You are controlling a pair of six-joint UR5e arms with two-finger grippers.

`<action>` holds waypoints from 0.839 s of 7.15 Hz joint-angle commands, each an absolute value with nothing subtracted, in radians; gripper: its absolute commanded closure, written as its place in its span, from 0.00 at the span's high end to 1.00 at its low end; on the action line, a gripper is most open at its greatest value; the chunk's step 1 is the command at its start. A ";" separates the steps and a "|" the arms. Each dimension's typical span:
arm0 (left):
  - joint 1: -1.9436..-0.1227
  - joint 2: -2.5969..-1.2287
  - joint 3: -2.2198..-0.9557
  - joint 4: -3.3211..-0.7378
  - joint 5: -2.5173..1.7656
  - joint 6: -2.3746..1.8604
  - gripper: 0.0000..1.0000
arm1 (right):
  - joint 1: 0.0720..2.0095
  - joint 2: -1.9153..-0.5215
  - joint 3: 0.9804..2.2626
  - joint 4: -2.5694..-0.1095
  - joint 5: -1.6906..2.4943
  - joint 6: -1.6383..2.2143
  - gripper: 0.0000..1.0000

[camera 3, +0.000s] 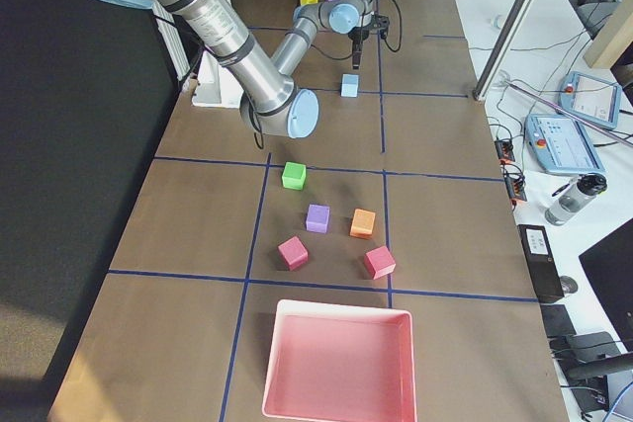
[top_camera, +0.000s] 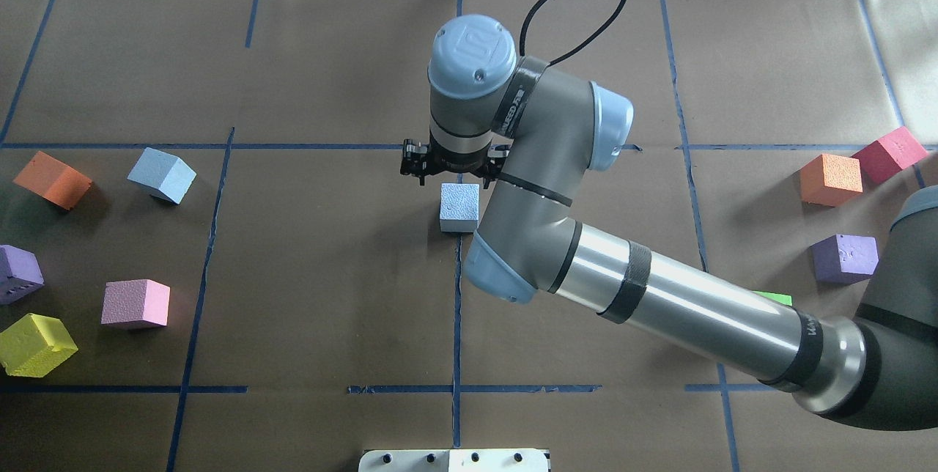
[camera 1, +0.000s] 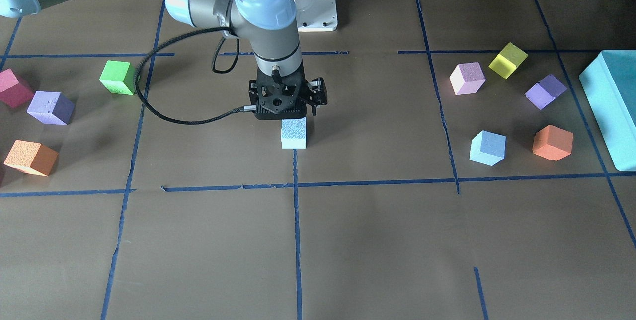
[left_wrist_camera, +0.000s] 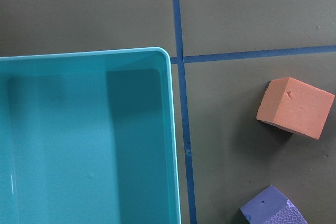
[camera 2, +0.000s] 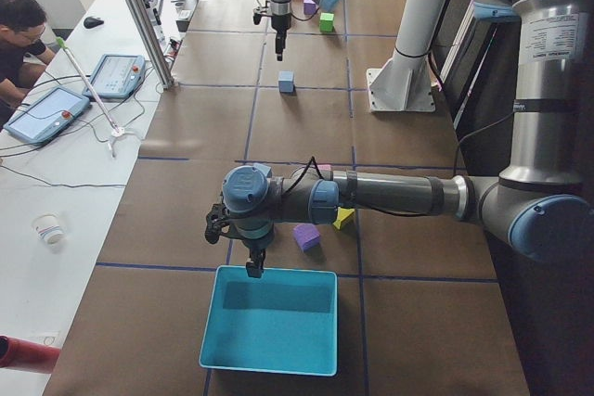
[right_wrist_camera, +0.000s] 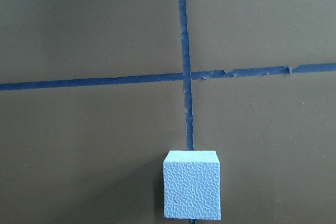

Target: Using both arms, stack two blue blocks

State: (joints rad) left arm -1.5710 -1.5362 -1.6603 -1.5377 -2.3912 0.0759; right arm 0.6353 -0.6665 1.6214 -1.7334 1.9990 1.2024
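One blue block (camera 1: pixel 293 132) stands on the table at the centre tape cross; it also shows in the overhead view (top_camera: pixel 459 207) and low in the right wrist view (right_wrist_camera: pixel 191 184). My right gripper (camera 1: pixel 285 111) hangs above it, slightly to its far side, holding nothing; its fingers are wide open. The second blue block (camera 1: pixel 488 147) lies on the left arm's side (top_camera: pixel 161 174). My left gripper (camera 2: pixel 252 269) shows only in the exterior left view, over the rim of the turquoise box (camera 2: pixel 269 322); I cannot tell whether it is open or shut.
Around the second blue block lie an orange cube (camera 1: pixel 552 142), purple (camera 1: pixel 545 91), pink (camera 1: pixel 467 78) and yellow (camera 1: pixel 508 60) cubes. On the right arm's side lie green (camera 1: pixel 118 77), purple (camera 1: pixel 49 107), orange (camera 1: pixel 31 157) and red (camera 1: pixel 14 87) cubes. A pink tray (camera 3: pixel 336 363) stands at that end.
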 commanded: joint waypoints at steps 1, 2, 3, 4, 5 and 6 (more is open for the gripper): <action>-1.559 -1.555 -1.678 -1.647 -2.390 0.074 1.00 | 0.704 -0.673 1.793 -1.920 2.011 1.183 1.00; -1.525 -1.557 -1.692 -1.774 -2.391 0.057 1.00 | 0.739 -0.704 1.859 -1.934 2.013 1.158 1.00; -1.464 -1.563 -1.747 -1.801 -2.388 0.002 1.00 | 0.799 -0.763 1.909 -1.934 2.029 1.100 1.00; -1.381 -1.572 -1.797 -1.801 -2.375 -0.039 1.00 | 0.851 -0.846 1.966 -1.933 2.060 1.000 1.00; -1.347 -1.604 -1.822 -1.804 -2.375 -0.108 1.00 | 0.927 -0.895 1.977 -1.931 2.121 0.901 1.00; -1.288 -1.650 -1.835 -1.804 -2.370 -0.202 1.00 | 1.001 -0.949 1.980 -1.931 2.158 0.812 1.00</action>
